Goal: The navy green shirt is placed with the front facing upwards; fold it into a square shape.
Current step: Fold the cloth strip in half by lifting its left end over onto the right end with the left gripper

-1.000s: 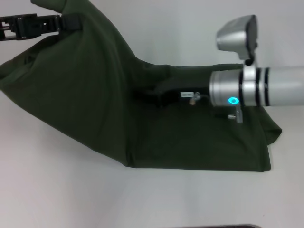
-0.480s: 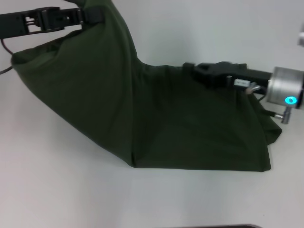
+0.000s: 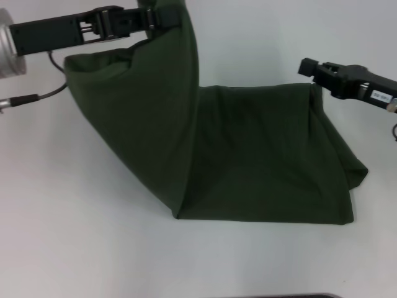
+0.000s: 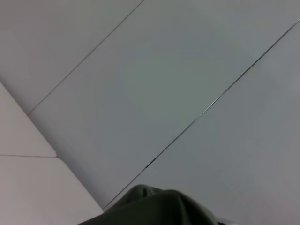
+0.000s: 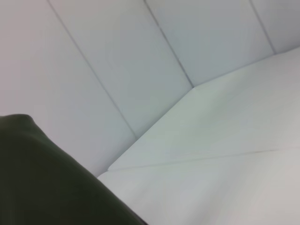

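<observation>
The navy green shirt [image 3: 260, 155] lies on the white table [image 3: 74, 248] with its plain green side showing and no lettering visible. Its left part is lifted into a tall hanging fold [image 3: 142, 105]. My left gripper [image 3: 166, 16] is at the top of that fold, shut on the cloth and holding it above the table. My right gripper [image 3: 308, 67] hovers at the shirt's far right corner, just above the cloth edge. Green fabric also shows at the bottom middle of the left wrist view [image 4: 154, 208] and fills a corner of the right wrist view [image 5: 42, 178].
White table surface surrounds the shirt on all sides. A dark edge [image 3: 291, 296] runs along the near side of the table. Both wrist views look out on pale wall panels [image 4: 178, 84] beyond the table.
My left gripper has carried the lifted fold rightward over the shirt. My right arm has drawn back from the middle of the shirt to its far right corner.
</observation>
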